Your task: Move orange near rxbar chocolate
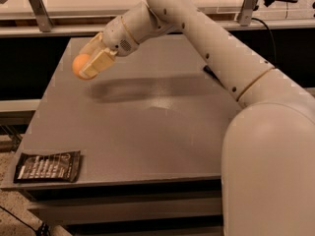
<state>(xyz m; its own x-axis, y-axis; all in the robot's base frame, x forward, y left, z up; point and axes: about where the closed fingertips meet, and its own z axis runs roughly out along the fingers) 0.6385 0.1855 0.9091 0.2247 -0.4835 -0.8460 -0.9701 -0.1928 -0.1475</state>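
Observation:
My gripper (87, 66) is at the far left of the grey table (147, 127), raised above its surface and shut on the orange (79, 65), a round orange fruit that shows between the pale fingers (98, 62). The rxbar chocolate (48, 166), a flat dark wrapper with rows of white lettering, lies flat at the table's front left corner, well below and in front of the gripper.
My white arm (211, 48) reaches across the table from the right, and its large base (270, 171) fills the right foreground. A shelf with metal brackets (39, 6) runs along the back. The table's left edge drops to a dark gap.

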